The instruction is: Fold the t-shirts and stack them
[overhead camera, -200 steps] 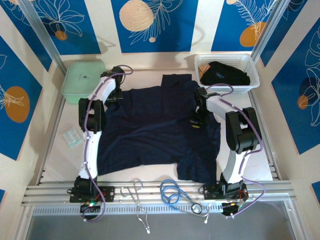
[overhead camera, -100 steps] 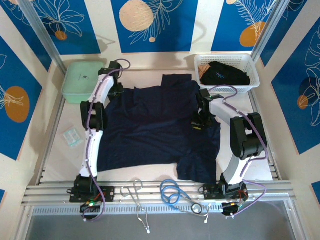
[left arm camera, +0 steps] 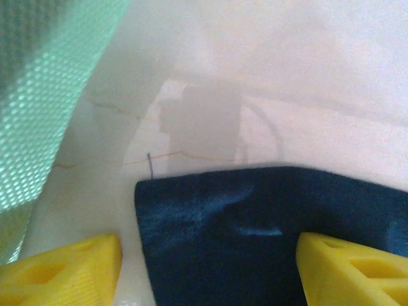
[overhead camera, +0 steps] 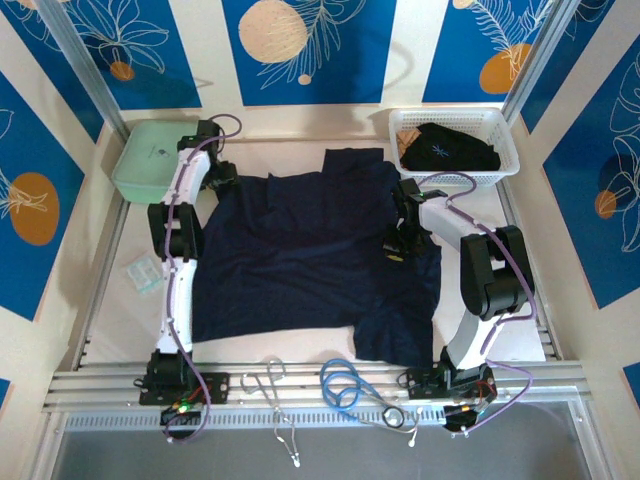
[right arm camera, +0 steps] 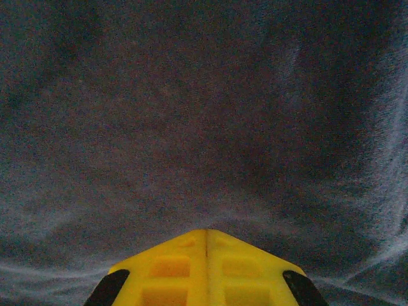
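Observation:
A plain navy t-shirt (overhead camera: pixel 310 260) lies spread over the middle of the table. My left gripper (overhead camera: pixel 218 182) is open at its far left corner. In the left wrist view the navy t-shirt's corner (left arm camera: pixel 255 242) lies flat between the wide-apart yellow fingers (left arm camera: pixel 70 268) of the left gripper (left arm camera: pixel 207 255). My right gripper (overhead camera: pixel 397 245) is on the shirt's right part. In the right wrist view the right gripper (right arm camera: pixel 207 233) is shut with its tips on the cloth (right arm camera: pixel 204 115), and creases run toward them. A second dark t-shirt (overhead camera: pixel 445 148) with a pale blue mark lies bunched in the basket.
The white lattice basket (overhead camera: pixel 507 150) stands at the back right. A mint-green case (overhead camera: pixel 145 160) sits at the back left, close to my left gripper, its textured side (left arm camera: pixel 38 95) just left of the fingers. A small packet (overhead camera: pixel 143 272) lies left; a blue cable (overhead camera: pixel 350 385) lies on the front rail.
My left gripper has moved left and farther back, toward the mint-green case, and the shirt's far left corner has spread out that way. The right gripper shifted slightly and then held still.

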Robot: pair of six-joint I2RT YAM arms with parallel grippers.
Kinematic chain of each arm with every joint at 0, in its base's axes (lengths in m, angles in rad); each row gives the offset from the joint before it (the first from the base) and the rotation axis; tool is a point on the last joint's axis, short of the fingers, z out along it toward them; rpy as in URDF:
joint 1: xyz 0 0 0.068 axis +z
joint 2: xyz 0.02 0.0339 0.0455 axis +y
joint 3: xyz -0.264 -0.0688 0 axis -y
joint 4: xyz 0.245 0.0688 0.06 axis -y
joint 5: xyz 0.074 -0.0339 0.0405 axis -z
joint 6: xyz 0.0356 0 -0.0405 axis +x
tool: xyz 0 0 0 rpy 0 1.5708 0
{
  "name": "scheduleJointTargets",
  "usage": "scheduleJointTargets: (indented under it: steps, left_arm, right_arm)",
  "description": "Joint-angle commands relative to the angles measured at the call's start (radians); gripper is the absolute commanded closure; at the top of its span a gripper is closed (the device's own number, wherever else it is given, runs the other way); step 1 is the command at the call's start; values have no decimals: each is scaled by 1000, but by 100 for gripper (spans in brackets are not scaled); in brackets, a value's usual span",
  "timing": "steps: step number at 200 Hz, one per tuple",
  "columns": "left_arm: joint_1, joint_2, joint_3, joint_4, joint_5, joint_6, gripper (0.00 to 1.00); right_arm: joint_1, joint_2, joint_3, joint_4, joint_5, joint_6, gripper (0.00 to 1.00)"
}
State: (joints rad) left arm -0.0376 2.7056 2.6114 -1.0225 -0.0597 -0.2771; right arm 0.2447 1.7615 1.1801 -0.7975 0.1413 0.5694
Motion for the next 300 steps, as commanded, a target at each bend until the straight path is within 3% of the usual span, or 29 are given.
scheduleJointTargets:
  steps: [1,38,77,99,112,149,216,233,256,268,300]
  left_arm:
    - [5,5,27,35,82,28,32]
    - [-26,-63,-37,72,96,53,53]
    - [-27,-82,-46,35,-53,43,85]
    - [-27,-111,-100,59,-122,46,91]
    - [-27,-118,-119,80,-154,53,100]
    - [-27,-104,-116,117,-229,69,100]
    - [-40,-85,-103,292,-234,220,100]
    - [-41,-64,-70,252,-265,227,85]
    - [-41,-71,-79,222,-256,216,44]
    - [-41,-82,-81,210,-236,209,29]
    - [-70,-163,-83,196,-184,208,6]
  right_arm:
    - [5,-22,-16,-25,-23,26,100]
    - [18,-4,-2,-22,-35,34,100]
    - [34,-5,3,-28,-29,35,100]
    - [33,1,4,-26,-28,34,100]
    - [34,6,7,-26,-31,34,100]
    - [34,10,7,-27,-28,35,100]
    - [48,62,19,-13,-46,50,100]
    - [54,75,25,-13,-48,52,100]
    - [60,85,41,-15,-54,55,100]
    - [60,83,56,-26,-52,54,100]
    - [50,26,84,-61,-14,49,100]
